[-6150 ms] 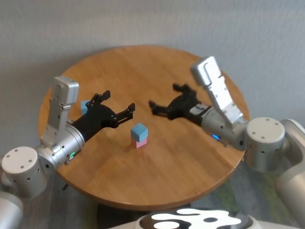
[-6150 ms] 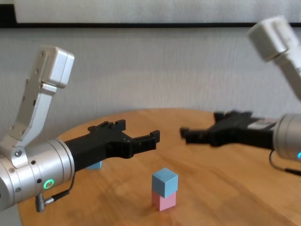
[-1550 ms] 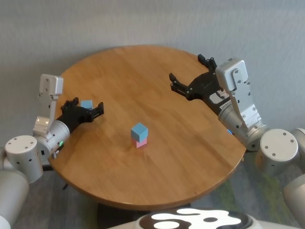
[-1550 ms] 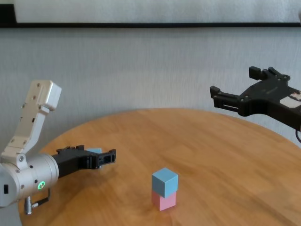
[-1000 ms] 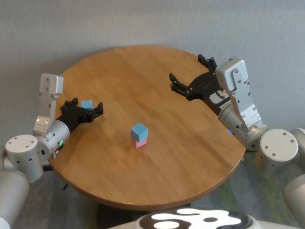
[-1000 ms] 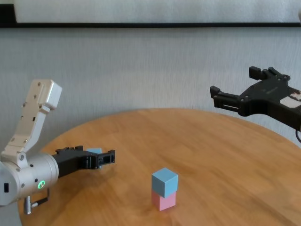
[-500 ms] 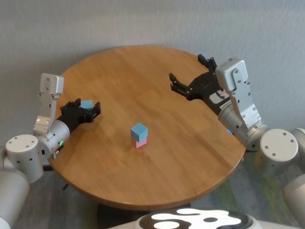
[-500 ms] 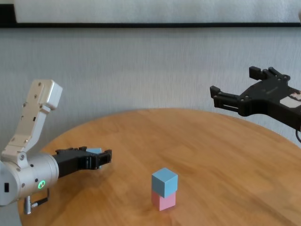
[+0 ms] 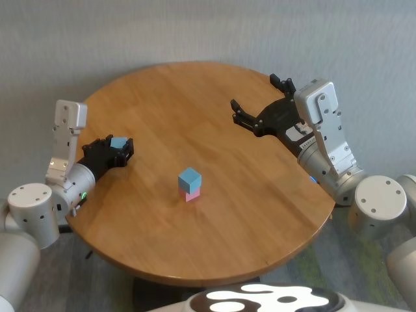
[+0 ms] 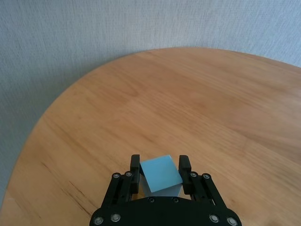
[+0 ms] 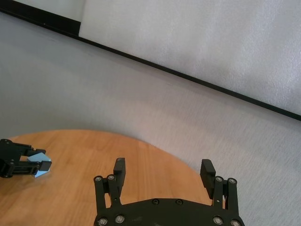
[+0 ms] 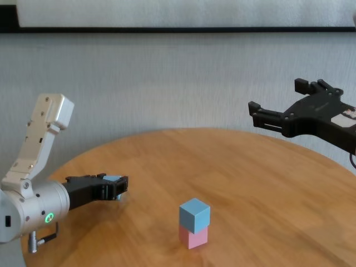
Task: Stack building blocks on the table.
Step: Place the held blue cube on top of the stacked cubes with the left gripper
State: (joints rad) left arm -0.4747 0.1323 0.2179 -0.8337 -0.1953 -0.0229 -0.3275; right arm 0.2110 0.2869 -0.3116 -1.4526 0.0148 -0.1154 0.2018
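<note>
**Left gripper closed on a light blue cube at the desk's left edge**

Left gripper (image 9: 116, 149) lies low over the round wooden desk (image 9: 214, 234), close to its left edge, with its two black fingers (image 10: 135, 165) pressed against opposite sides of a light blue cube (image 10: 161, 173). In the left wrist view the cube sits squarely between the fingers, and its underside appears to rest on the desk surface, though contact there cannot be confirmed. The chest view shows the same cube (image 12: 114, 179) framed by the fingertips, level with the desk top.

Near the desk's centre stands a two-block stack: a second light blue cube (image 9: 190, 177) resting directly on a pale pink cube (image 9: 190, 194), the upper one turned slightly relative to the lower. The stack is well apart from both arms.

Right gripper (image 9: 259, 106) is raised above the desk's far right edge, its fingers spread wide and holding nothing; the right wrist view shows the gap between them unoccupied.
</note>
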